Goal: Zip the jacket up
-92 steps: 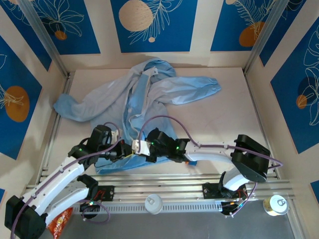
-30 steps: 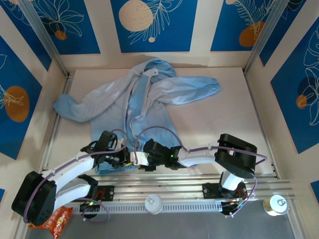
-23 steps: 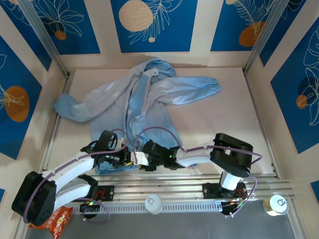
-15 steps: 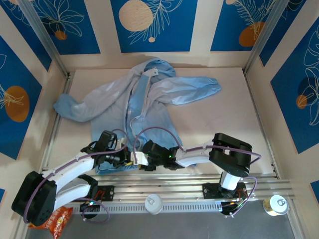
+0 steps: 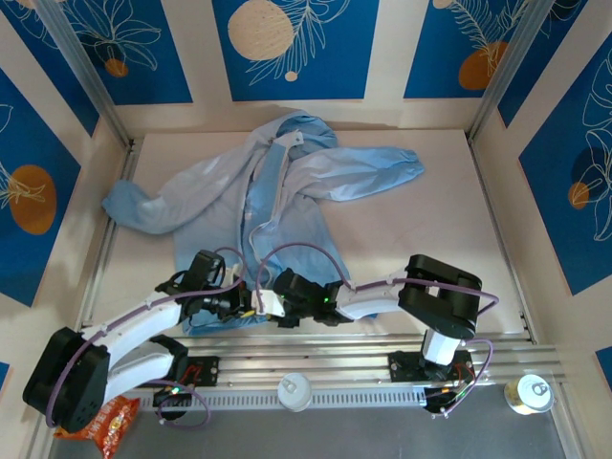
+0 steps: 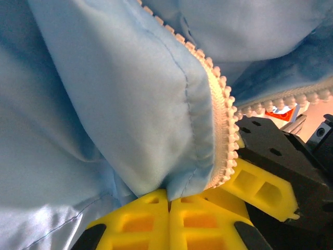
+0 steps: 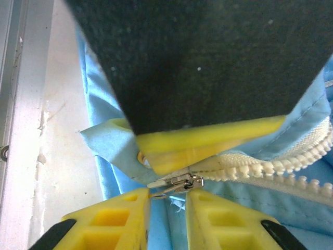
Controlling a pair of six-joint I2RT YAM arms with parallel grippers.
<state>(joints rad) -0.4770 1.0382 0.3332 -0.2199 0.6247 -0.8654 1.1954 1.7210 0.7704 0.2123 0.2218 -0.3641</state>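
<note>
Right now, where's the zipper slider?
Right wrist view: the slider sits at the jacket's bottom hem, just beyond the right gripper's fingertips and directly below the left gripper.

right pincer (image 5: 269,307) closer to left pincer (image 5: 240,306)

A pale beige table (image 5: 411,239) sat boxed in by cream walls (image 5: 386,57) carrying blue panels (image 5: 287,48) printed with white leaves and orange discs. Aluminium rails (image 5: 363,349) ran along its near edge.
</note>
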